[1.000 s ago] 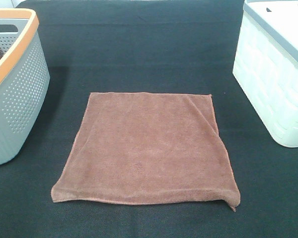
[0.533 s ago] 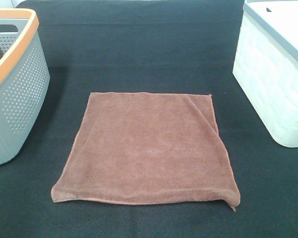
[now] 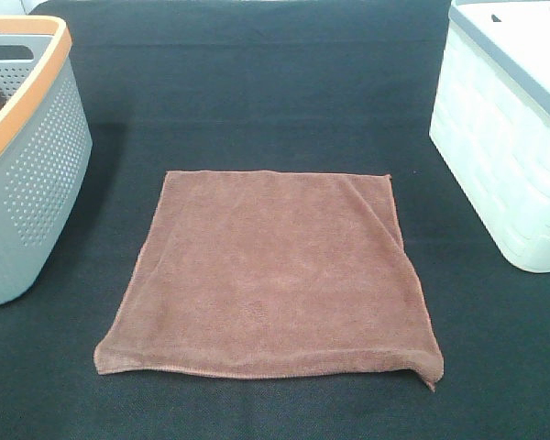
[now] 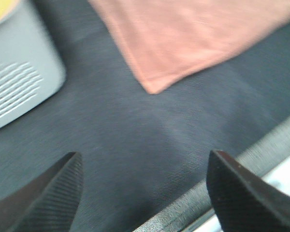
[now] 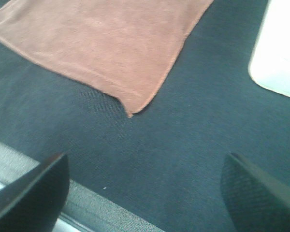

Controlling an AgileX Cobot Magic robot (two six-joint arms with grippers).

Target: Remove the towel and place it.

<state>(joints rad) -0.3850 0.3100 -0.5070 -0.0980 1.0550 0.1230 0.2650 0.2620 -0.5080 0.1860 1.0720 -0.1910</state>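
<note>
While the towel (image 3: 270,273) is laid flat on the dark mat (image 3: 284,101), between the grey basket (image 3: 27,174) on the left and the white bin (image 3: 504,137) on the right, nothing is held. Left gripper (image 4: 144,193) and right gripper (image 5: 145,188) are seen spread wide over bare mat, each near a towel corner, no contact made.

A dark, finely woven mat (image 3: 275,101) covers the whole work surface, lit evenly from above with hardly any shadow. At the left edge stands a grey perforated basket (image 3: 32,197) with an orange rim. At the right edge sits a white ribbed bin (image 3: 500,174) with a grey rim. A pale grey strip (image 5: 87,205) borders the mat's near edge.
</note>
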